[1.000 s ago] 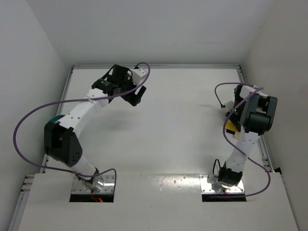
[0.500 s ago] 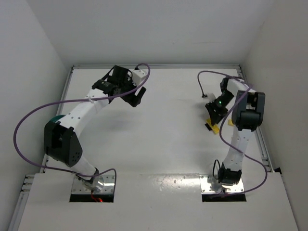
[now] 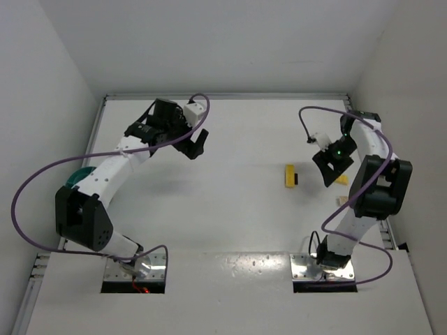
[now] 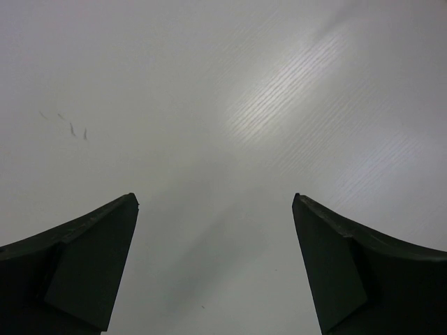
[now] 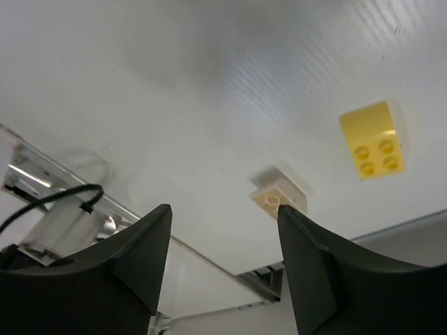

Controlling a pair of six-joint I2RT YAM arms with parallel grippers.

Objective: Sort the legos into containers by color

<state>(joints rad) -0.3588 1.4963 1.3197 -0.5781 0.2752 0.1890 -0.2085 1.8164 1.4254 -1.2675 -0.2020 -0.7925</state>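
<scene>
1. Swinging right, my right end effector (image 3: 328,171) opened partway and left a yellow brick (image 3: 289,176) lying on the surface (image 3: 237,209).
2. My left end effector (image 3: 198,144) stands wide and empty, ready to grasp.
3. Far left sits the teal bowl (image 3: 74,179), so the bricks need carrying.

Under your left pincer (image 4: 214,204) lies a white ribbed table (image 4: 209,84), with a soft sheen of light (image 4: 293,91) ahead-right of it and faint scratches (image 4: 70,127) ahead-left. Plain white walls (image 3: 209,42) stand beyond it and to either side. A metal rail (image 3: 223,96) edges the table's far side.
</scene>
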